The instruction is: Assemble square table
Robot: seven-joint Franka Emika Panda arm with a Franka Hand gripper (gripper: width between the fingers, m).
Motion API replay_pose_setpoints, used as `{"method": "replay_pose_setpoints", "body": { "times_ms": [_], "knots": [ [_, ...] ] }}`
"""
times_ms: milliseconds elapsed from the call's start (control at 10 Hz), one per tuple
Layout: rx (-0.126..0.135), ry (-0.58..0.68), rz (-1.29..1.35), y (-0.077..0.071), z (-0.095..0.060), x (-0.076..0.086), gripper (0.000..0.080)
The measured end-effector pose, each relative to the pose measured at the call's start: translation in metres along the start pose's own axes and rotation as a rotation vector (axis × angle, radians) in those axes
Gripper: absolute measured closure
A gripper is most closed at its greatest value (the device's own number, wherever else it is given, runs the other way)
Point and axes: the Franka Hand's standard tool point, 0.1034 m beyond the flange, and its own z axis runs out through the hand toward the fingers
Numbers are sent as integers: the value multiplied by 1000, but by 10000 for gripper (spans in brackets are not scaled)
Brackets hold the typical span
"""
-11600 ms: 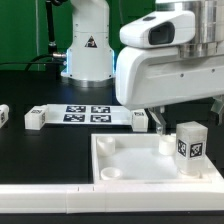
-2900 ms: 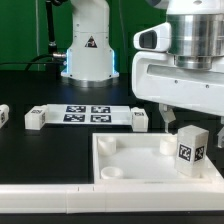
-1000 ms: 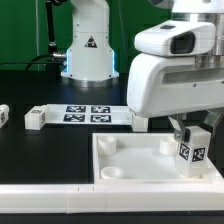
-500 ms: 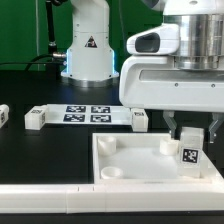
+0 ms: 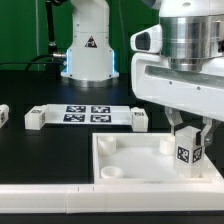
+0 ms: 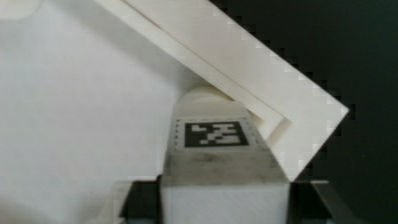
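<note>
The white square tabletop [image 5: 130, 162] lies rim up at the front of the black table. A white leg [image 5: 187, 152] with a black-white tag stands upright in its corner socket on the exterior view's right. My gripper [image 5: 188, 133] comes down from above and is shut on that leg, one finger on each side. In the wrist view the leg [image 6: 217, 140] fills the gap between the dark fingers [image 6: 143, 202], with the tabletop's floor [image 6: 71, 100] and raised rim [image 6: 249, 70] behind it. My gripper [image 6: 222, 205] sits at the leg's top end.
Three loose legs lie behind the tabletop: one [image 5: 139, 120] on the exterior view's right of the marker board [image 5: 88, 113], one [image 5: 36, 118] left of it, one [image 5: 3, 115] at the far left edge. A long white border bar [image 5: 50, 198] runs along the front. The arm's base [image 5: 88, 50] stands at the back.
My gripper came down over the standing leg and closed on it. Over the last second the wrist has turned with the leg in it; the leg's tag now faces more to the left.
</note>
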Motion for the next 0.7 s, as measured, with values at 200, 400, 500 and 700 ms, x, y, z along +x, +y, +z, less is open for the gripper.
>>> {"method": "replay_pose_setpoints", "body": {
  "times_ms": [200, 400, 500, 700],
  "knots": [
    [2, 2, 60, 0, 0, 0, 514],
    [2, 1, 5, 0, 1, 0, 227],
    [1, 1, -62, 0, 1, -1, 227],
    [1, 2, -217, 0, 1, 0, 153]
  ]
}}
